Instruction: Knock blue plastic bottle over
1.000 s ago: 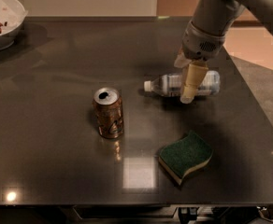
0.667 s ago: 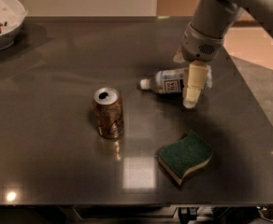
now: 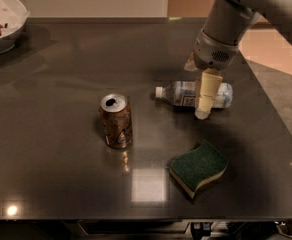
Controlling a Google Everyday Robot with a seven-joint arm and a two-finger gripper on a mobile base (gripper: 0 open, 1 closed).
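The blue plastic bottle [image 3: 182, 94] lies on its side on the dark table [image 3: 61, 184], right of centre. It is clear, with a white cap pointing left and a white-and-blue label. My gripper [image 3: 204, 105] hangs from the grey arm at the upper right. Its cream fingers [image 3: 206, 91] point down in front of the bottle's right half and hide part of it. I cannot tell whether they touch the bottle.
A brown-orange soda can [image 3: 116, 121] stands upright left of the bottle. A green sponge with a yellow underside [image 3: 198, 167] lies toward the table's front, below the bottle. A white bowl [image 3: 0, 21] with dark bits sits at the far left corner.
The gripper has shifted slightly forward and right across the lying bottle. The bottle has rolled a little. The can and the sponge have not moved.
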